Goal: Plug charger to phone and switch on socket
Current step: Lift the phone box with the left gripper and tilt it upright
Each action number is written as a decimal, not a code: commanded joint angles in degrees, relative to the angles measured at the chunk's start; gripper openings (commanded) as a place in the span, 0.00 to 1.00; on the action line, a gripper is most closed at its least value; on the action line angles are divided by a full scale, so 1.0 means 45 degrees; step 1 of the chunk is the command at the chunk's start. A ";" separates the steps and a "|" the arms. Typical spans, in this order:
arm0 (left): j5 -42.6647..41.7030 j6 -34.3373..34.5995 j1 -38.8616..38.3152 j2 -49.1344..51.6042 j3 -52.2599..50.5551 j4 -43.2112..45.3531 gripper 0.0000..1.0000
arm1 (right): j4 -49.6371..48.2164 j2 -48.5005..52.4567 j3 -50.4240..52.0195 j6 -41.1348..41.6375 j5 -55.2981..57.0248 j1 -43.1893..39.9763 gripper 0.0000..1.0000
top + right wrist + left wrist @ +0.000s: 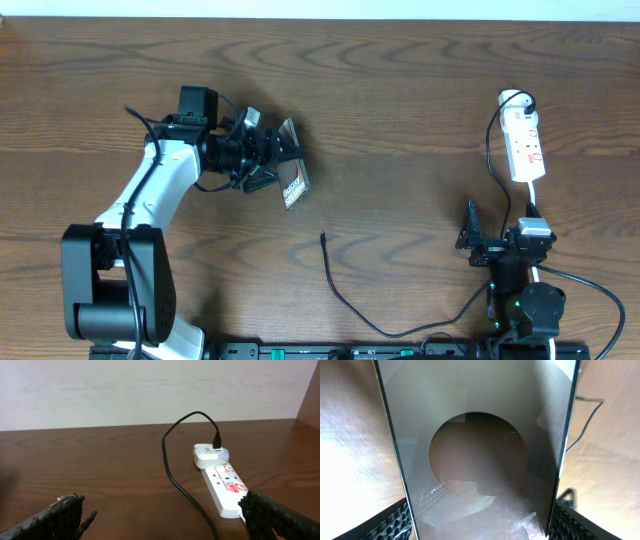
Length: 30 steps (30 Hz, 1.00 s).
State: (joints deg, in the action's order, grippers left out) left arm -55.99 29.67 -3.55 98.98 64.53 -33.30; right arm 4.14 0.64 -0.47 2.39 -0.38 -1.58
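My left gripper is shut on the phone, a dark glossy slab with white lettering, held tilted on edge above the table left of centre. In the left wrist view the phone fills the space between both fingers. The charger cable lies on the table; its black plug tip points up at centre. The white socket strip lies at the far right with a white plug at its far end; it also shows in the right wrist view. My right gripper is open and empty, near the strip's near end.
The black cord from the white plug loops over the wood left of the strip. A pale wall stands behind the table's far edge. Arm bases sit at the front edge.
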 commanded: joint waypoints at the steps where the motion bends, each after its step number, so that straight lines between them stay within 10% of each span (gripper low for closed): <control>1: -0.1569 0.2997 -0.0039 -0.0408 0.0418 0.0204 0.08 | 0.0039 -0.0024 0.0034 0.0121 0.0053 0.0185 0.99; 16: -0.3478 0.8757 -0.0024 -0.0408 0.0418 0.1010 0.08 | 0.0039 -0.0024 0.0034 0.0121 0.0053 0.0185 0.99; 30: -0.4726 0.9578 0.0000 -0.0408 0.0418 0.1865 0.08 | 0.0039 -0.0024 0.0034 0.0121 0.0053 0.0185 0.99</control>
State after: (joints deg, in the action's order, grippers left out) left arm -72.29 71.44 -3.55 98.98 64.53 -25.23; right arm 4.14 0.64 -0.47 2.39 -0.38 -1.58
